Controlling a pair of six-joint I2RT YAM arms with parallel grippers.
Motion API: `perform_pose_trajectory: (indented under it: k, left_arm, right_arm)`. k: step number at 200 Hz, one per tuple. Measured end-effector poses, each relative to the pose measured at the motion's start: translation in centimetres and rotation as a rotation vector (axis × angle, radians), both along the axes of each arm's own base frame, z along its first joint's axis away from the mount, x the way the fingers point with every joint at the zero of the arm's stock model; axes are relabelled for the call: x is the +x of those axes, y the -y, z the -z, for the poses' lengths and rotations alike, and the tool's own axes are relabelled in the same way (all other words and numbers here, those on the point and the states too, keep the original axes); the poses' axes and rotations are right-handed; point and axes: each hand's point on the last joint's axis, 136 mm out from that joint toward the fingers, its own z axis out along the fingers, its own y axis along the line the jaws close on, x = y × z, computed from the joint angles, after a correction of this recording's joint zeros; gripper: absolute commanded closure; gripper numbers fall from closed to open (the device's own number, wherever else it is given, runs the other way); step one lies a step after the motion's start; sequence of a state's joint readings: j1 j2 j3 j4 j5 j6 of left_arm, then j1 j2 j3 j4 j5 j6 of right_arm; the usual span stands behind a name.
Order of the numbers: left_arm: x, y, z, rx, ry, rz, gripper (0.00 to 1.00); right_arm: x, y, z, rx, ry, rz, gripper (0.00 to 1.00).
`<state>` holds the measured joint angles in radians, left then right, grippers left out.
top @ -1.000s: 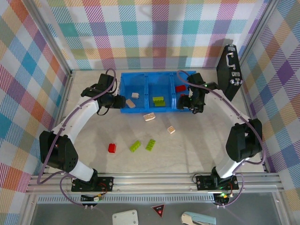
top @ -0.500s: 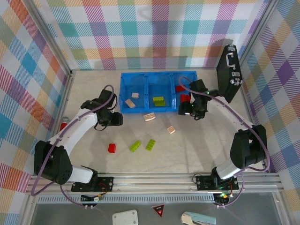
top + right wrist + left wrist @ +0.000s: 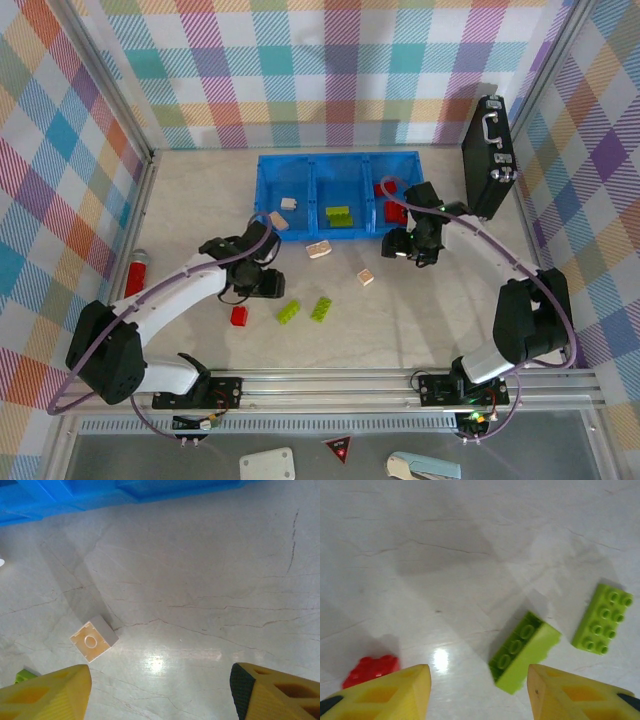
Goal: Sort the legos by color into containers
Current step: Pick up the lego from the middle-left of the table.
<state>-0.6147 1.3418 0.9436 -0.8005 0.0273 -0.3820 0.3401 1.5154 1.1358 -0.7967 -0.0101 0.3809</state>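
Two lime legos (image 3: pixel 524 650) (close together) lie loose.

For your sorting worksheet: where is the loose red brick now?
Top view: the red brick lies on the table, just left of a green brick.

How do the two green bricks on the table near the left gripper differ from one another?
Pose: the nearer green brick is tipped on its side, showing round hollows, while the farther green brick lies flat, studs up. Place: the nearer green brick sits just ahead of the left gripper; the farther green brick lies off to the side. Both are lime green and oblong.
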Motion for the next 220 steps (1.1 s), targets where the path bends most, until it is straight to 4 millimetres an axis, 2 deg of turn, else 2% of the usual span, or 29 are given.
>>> perform_pose_trajectory:
  k: [35, 73, 111, 162, 220]
  left_arm:
    - [-1.4, 2.3, 1.7, 0.026, -0.041, 0.096, 0.47]
    - [-3.1, 3.6, 3.6, 0.091, -0.084, 0.182, 0.50]
    - [-3.6, 3.6, 5.2, 0.165, -0.103, 0.215, 0.59]
    - [-3.6, 3.4, 5.8, 0.200, -0.099, 0.221, 0.69]
    - [-3.2, 3.6, 5.7, 0.197, -0.080, 0.218, 0.68]
  right_arm:
    - [-0.1, 0.1, -0.3, 0.002, 0.010, 0.000, 0.26]
    - [-0.4, 0.2, -0.2, 0.001, 0.007, 0.000, 0.26]
    - [-0.7, 0.3, 0.0, -0.001, 0.001, 0.000, 0.26]
    - [-1.1, 0.4, 0.0, -0.001, 0.002, 0.001, 0.26]
    - [-1.1, 0.5, -0.1, -0.003, 0.007, 0.002, 0.27]
